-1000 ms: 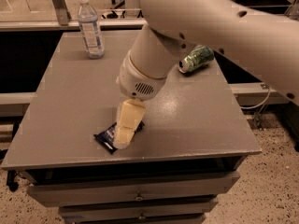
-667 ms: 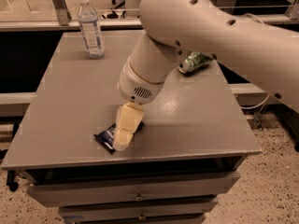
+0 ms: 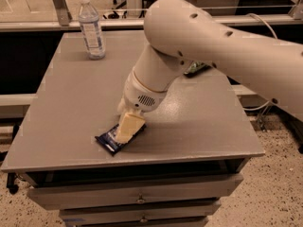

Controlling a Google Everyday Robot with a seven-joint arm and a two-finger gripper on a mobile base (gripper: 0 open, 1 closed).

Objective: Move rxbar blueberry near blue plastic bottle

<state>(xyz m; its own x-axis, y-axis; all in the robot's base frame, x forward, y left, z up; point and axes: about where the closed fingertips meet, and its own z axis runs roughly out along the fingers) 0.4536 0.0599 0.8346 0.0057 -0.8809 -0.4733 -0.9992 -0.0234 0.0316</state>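
**Gripper over the snack bar**

The cream gripper point(image 3: 127, 129) sits over the flat, navy-wrapped rxbar blueberry point(image 3: 108, 141) at 7 o'clock on the grey surface point(image 3: 71, 103). I cannot tell whether it grips. The clear, white-capped blue plastic bottle point(image 3: 92, 30) stands at 11 o'clock, well apart.

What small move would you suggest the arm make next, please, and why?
Probably secure the rxbar blueberry with the end effector before any lift. The end effector rests over the bar near the table's front edge, while the blue plastic bottle stands upright at the far left corner, well apart from it.
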